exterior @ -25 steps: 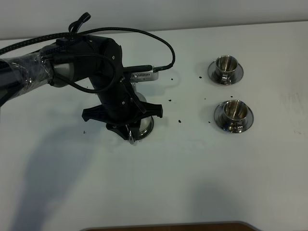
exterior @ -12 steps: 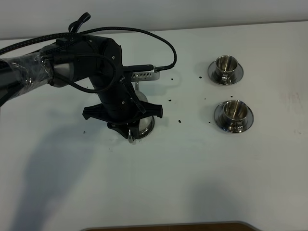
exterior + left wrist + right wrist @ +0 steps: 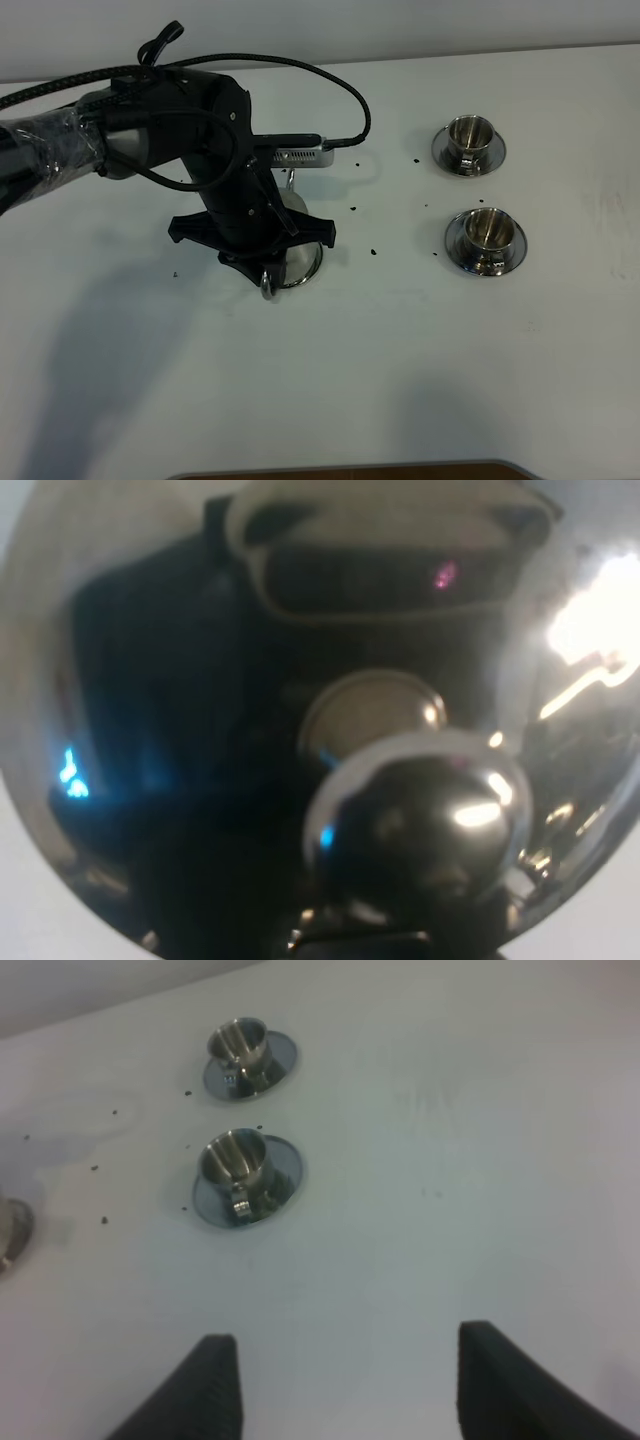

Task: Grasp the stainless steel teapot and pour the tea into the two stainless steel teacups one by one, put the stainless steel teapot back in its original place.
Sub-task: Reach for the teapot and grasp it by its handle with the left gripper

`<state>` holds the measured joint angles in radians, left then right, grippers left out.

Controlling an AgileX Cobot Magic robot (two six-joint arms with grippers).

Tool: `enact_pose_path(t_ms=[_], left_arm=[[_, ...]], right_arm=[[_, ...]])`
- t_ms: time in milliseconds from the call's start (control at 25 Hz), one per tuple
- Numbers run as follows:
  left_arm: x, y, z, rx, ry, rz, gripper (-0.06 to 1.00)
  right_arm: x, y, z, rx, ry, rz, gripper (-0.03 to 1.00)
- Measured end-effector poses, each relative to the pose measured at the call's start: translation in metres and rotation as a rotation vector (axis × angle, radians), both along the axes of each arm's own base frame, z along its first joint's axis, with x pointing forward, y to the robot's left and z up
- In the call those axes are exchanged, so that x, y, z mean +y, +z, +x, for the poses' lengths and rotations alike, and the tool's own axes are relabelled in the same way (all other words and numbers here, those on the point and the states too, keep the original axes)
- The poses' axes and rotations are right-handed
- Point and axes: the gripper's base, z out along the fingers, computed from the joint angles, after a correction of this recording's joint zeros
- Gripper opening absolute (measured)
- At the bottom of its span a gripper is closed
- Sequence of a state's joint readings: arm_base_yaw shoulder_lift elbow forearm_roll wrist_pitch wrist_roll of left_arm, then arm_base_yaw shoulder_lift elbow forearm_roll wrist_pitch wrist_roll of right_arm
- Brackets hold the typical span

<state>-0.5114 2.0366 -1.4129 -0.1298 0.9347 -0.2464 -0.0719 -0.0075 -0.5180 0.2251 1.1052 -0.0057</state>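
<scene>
- Left gripper (image 3: pixel 262 272) is down on the stainless steel teapot (image 3: pixel 304 256), fingers pinched together on its loop handle.
- The teapot sits left of the table's (image 3: pixel 400 380) middle, mostly hidden under the black left arm (image 3: pixel 150 130); its lid and knob (image 3: pixel 415 825) fill the left wrist view.
- Far teacup (image 3: pixel 472 135) and near teacup (image 3: pixel 485 232) stand on saucers toward the right edge, well apart from the pot.
- Right gripper (image 3: pixel 340 1390) hovers over bare table, fingers spread apart, nothing between them.
</scene>
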Motion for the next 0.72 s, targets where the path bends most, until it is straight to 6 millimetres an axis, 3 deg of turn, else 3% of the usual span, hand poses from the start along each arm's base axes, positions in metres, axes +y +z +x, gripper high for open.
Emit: enact_pose_path(t_ms=[720], left_arm=[[0.0014, 0.0085, 0.0040, -0.032, -0.067, 0.023, 0.24]], right_arm=[[0.0000, 0.0000, 0.0000, 0.000, 0.000, 0.000, 0.48]])
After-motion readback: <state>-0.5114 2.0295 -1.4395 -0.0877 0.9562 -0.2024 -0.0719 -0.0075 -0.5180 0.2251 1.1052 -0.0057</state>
